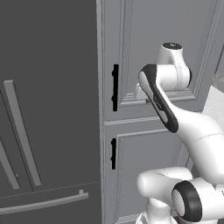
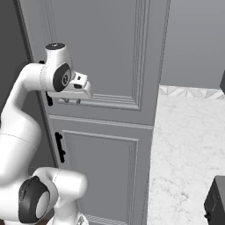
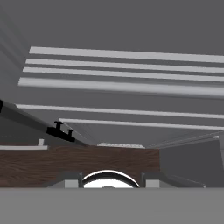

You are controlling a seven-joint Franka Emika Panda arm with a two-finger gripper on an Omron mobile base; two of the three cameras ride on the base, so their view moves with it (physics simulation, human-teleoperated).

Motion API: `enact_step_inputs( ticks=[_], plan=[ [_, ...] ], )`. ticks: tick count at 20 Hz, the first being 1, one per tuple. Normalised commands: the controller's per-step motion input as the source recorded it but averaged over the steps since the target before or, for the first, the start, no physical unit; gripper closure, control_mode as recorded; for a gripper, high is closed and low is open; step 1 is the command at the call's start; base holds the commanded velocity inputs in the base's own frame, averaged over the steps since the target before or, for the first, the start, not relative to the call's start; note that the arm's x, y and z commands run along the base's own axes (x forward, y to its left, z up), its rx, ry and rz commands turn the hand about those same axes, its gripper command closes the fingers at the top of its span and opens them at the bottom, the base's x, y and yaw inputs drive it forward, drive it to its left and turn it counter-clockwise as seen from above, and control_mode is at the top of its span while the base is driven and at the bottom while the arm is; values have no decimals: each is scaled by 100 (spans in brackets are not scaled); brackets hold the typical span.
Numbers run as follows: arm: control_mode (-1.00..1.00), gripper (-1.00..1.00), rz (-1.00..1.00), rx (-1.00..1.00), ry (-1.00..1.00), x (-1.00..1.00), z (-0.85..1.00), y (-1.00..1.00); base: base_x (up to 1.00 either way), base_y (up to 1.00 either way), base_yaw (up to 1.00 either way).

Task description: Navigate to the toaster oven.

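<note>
We see a dark box cut off at the frame's lower right, facing unclear, and we can tell that the hand's jaws are apart.

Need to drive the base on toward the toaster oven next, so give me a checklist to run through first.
1. Target in sight: cannot tell. A dark boxy thing sits at the lower right edge of the right base view, cut off.
2. Gripper empty: ok. Its jaws stand apart with nothing between them.
3. Hand clear of the tall cabinet: cannot tell. It hangs close to the upper door panel.
4. Heading known: ok. The marble counter lies right of the cabinet.
5. Fridge clear of the arm: ok. It stands apart on the left.
</note>
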Motion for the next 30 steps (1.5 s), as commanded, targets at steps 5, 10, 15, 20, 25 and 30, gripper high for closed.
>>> enact_step_inputs(
  ticks=[5,10,15,20,25,30],
  plan=[
    [100,-100,0,0,0,0,0,0,0,0,0],
    [100,-100,0,0,0,0,0,0,0,0,0],
    [100,-100,0,0,0,0,0,0,0,0,0],
    [100,-100,0,0,0,0,0,0,-3,26,0],
    [100,-100,0,0,0,0,0,0,-3,52,0],
    [100,-100,0,0,0,0,0,0,-3,63,0]
  ],
)
